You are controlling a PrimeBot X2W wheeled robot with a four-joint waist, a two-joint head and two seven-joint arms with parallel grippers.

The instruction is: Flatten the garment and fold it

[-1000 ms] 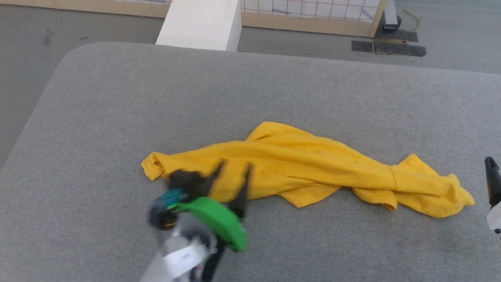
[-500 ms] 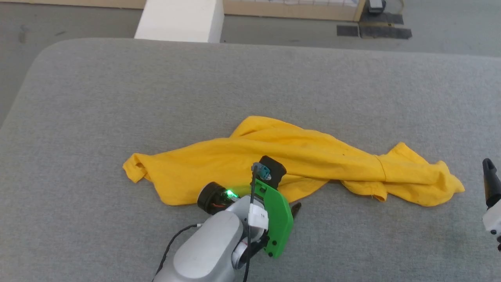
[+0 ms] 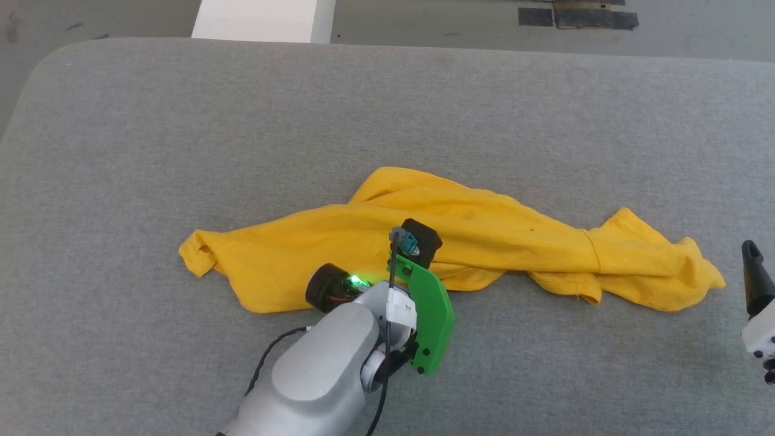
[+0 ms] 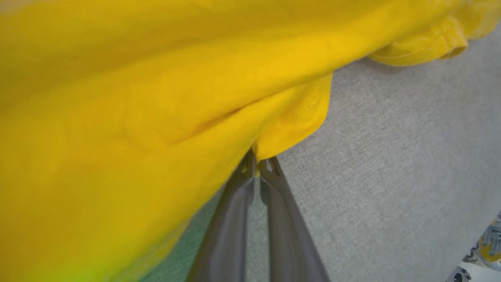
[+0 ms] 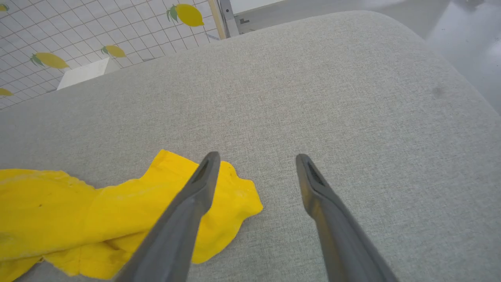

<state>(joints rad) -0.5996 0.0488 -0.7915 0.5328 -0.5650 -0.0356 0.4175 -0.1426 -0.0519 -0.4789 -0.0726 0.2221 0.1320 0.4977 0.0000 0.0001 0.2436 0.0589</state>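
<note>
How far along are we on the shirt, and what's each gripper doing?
Done: nothing yet. The shirt lies bunched in a long, crumpled strip on the grey cushion.
In hand: the left gripper is shut on the shirt's near edge. The right gripper is open by the shirt's right end, holding nothing.
Left: spreading it flat, then every fold.
</note>
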